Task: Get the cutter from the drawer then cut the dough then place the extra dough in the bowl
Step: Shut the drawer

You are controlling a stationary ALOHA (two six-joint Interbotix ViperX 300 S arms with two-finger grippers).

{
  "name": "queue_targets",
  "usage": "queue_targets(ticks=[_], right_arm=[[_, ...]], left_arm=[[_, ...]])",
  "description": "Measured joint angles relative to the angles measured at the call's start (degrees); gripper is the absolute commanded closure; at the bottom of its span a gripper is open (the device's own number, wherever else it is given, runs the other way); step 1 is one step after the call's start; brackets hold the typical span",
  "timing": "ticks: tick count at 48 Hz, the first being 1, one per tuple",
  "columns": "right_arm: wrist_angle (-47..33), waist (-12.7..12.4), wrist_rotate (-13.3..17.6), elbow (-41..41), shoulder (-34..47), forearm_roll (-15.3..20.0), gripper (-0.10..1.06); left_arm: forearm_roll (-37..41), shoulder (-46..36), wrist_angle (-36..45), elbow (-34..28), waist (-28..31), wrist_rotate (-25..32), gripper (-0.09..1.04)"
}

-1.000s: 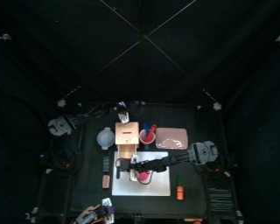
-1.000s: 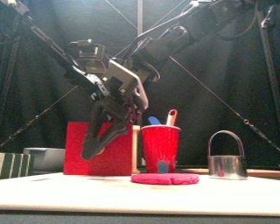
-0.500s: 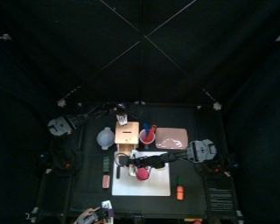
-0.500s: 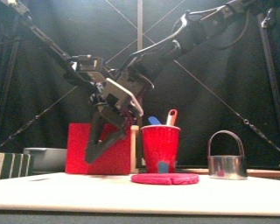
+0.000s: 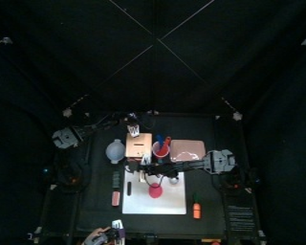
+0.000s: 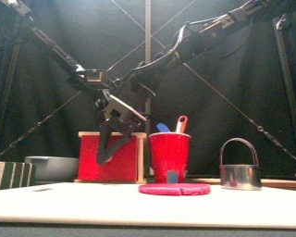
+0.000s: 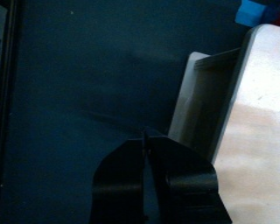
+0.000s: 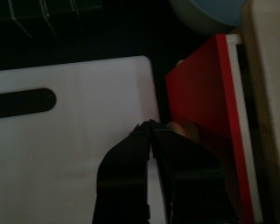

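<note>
- Black back curtain (image 5: pixel 153 48) behind everything, filling the upper half of the top view.
- Small black table (image 5: pixel 156 228) below it, dark and matte.
- More black curtains (image 6: pixel 27 111) at 2 sides, hanging in long folds.
- Pale glow (image 6: pixel 119 18) of light high on the cloth, seen from the front.

black table (image 5: pixel 92 204): white board (image 5: pixel 170 205), wooden box (image 5: pixel 139 144), bowl (image 5: pixel 114 150), pink tray (image 5: pixel 190 147).

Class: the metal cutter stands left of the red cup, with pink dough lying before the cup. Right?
No: the front view shows the metal cutter standing right of the red cup, pink dough lying before the cup.
</note>
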Motion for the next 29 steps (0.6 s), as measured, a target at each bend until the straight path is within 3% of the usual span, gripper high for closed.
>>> queue_targets(ticks=[15, 29], right_arm=[[1.4, -1.9, 0.4, -1.1, 0.2, -0.7, 0.68], [1.8, -1.8, 0.4, -2.7, 0.4, 0.2, 0.68]], left_arm=[[0.0, 0.0, -0.9, 0.4, 0.0, 0.0, 0.52], [0.1, 0.0, -2.0, 0.7, 0.1, -0.7, 0.52]])
